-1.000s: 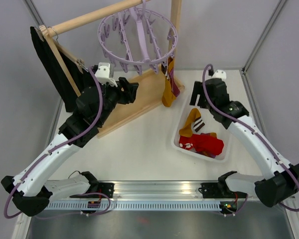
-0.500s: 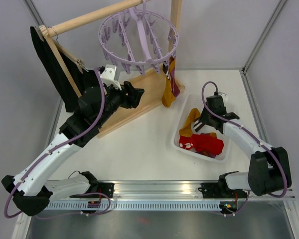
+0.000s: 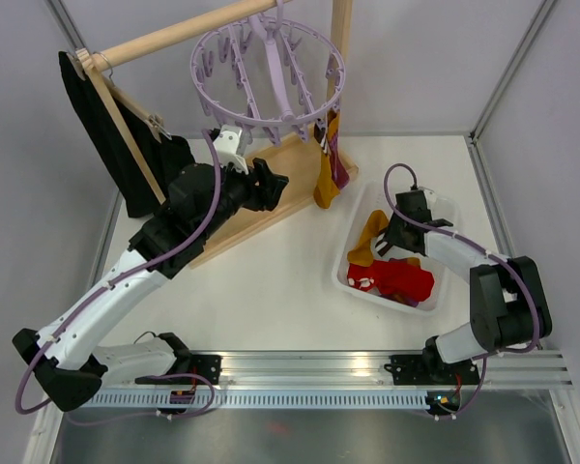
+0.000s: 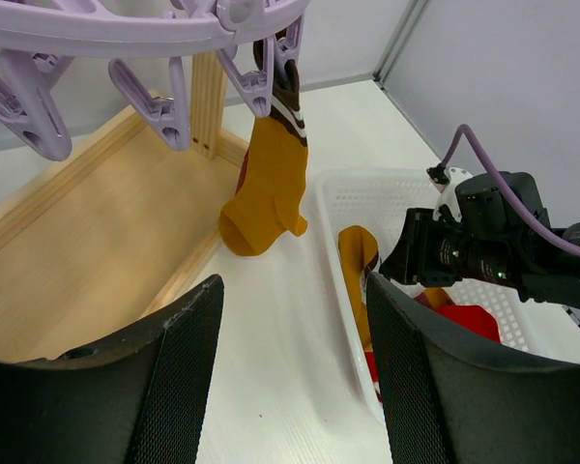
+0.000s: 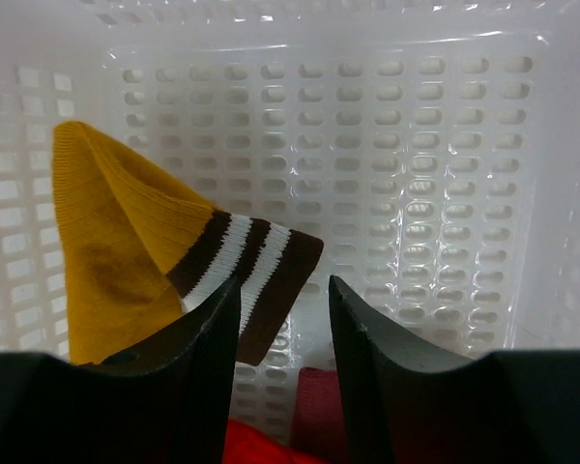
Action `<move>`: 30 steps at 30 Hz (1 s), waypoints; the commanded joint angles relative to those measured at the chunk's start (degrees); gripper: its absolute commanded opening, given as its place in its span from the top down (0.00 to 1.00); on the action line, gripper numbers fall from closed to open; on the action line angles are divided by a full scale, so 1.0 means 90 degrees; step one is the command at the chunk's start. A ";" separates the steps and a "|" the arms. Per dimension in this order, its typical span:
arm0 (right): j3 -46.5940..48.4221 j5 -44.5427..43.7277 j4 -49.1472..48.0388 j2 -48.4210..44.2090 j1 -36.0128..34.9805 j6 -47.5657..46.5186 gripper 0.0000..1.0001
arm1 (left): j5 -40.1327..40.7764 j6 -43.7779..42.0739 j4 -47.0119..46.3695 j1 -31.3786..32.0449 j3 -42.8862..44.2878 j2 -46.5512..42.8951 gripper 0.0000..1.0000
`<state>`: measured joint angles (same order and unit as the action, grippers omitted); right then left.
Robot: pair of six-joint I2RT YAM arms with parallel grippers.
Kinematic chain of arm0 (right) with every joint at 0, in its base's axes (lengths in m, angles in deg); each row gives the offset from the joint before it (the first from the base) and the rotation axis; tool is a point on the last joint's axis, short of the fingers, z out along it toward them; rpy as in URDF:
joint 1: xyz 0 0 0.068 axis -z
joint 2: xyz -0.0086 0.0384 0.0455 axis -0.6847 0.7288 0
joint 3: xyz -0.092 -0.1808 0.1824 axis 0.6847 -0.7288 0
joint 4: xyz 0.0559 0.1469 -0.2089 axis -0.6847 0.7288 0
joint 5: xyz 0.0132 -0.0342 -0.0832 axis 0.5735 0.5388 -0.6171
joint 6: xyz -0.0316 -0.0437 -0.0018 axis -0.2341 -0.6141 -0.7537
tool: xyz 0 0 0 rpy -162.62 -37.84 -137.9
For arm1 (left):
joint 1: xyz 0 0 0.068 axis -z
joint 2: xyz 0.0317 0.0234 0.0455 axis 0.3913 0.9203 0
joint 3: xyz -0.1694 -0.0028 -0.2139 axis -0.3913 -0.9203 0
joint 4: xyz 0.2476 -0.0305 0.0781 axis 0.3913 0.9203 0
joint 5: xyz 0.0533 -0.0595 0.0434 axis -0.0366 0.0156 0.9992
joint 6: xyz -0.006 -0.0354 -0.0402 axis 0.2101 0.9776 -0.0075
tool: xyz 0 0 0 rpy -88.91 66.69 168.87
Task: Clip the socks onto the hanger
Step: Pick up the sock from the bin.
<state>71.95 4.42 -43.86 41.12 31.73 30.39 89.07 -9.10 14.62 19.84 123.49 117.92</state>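
Right gripper [image 5: 280,285] was down inside the white perforated basket [image 5: 416,145], its fingers partly closed with a gap between them. Mustard sock [image 5: 116,222] lay bunched against the basket wall just ahead of the fingers. Its brown-and-white striped cuff [image 5: 246,266] reached into that gap, against or just behind the finger on the wrist view's left side (couldn't tell which). Whether the fingers were actually pinching the cuff: cannot tell. Red socks [image 5: 261,445] sat low in the basket, under the fingers.

Left gripper [image 4: 295,285] was released, fingers wide apart with nothing between them. It was up in the air just below the lavender clip hanger [image 4: 126,29], well apart from the basket. A second mustard sock [image 4: 266,188], also with a striped cuff, hung clipped in a peg [image 4: 282,58] at the hanger's rim, ahead of the left fingers and not touching them. Its toe hung near the wooden rack base [image 4: 77,261].
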 commanded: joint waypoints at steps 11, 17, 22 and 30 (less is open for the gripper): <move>-0.0177 -0.0111 -0.0710 0.0439 0.0036 0.0095 0.52 | -0.0298 0.0194 -0.0167 0.0002 0.0047 0.0234 0.34; -0.0118 -0.0228 -0.0789 0.0537 0.0036 0.0047 0.73 | -0.0347 0.0184 -0.0216 0.0002 -0.0060 0.0254 0.34; 0.0018 -0.0257 -0.0643 0.0459 0.0036 -0.0012 0.95 | -0.0551 0.0145 -0.0459 0.0002 -0.0274 0.0234 0.35; 0.0730 -0.0092 0.0119 -0.0380 0.0036 -0.0207 1.00 | -0.1654 -0.0089 -0.2137 0.0012 -0.1134 0.0224 0.36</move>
<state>73.33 3.28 -44.65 42.43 31.81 29.67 80.80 -8.92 5.90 19.84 115.53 120.37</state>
